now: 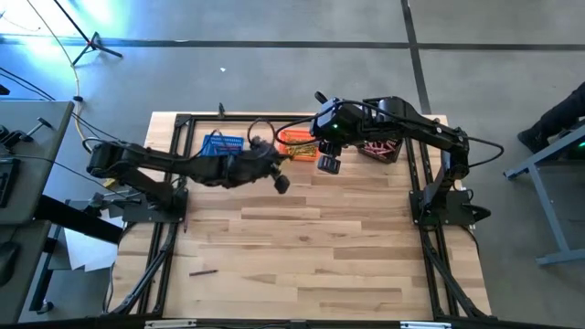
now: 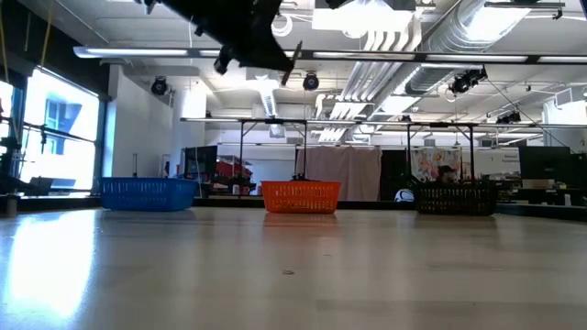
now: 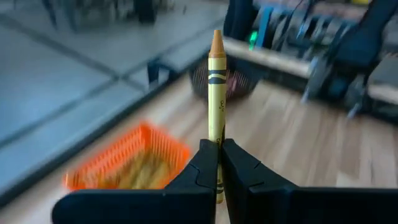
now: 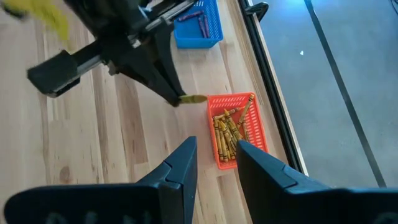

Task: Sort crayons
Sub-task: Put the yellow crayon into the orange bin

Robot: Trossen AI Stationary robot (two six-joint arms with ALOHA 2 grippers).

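blue basket (image 1: 221, 144): far edge of the table, left of the three; purple-blue crayons (image 4: 200, 14) lie inside.
left gripper (image 1: 284, 183): raised above the table, just short of the orange basket; fingers (image 3: 202, 169) pressed together on a yellow-gold crayon (image 3: 216, 93), which juts out past the tips.
stray crayon (image 1: 203, 270): dark stick lying alone on the near-left boards, well apart from the baskets.
orange basket (image 1: 296, 140): middle of the row; heap of yellow-gold crayons (image 4: 233, 127) in it.
right gripper (image 1: 328, 164): hovers over the orange basket's near side, fingers (image 4: 181, 163) apart, nothing between them.
black basket (image 1: 381, 148): right end of the row, under the right arm; reddish crayons inside.
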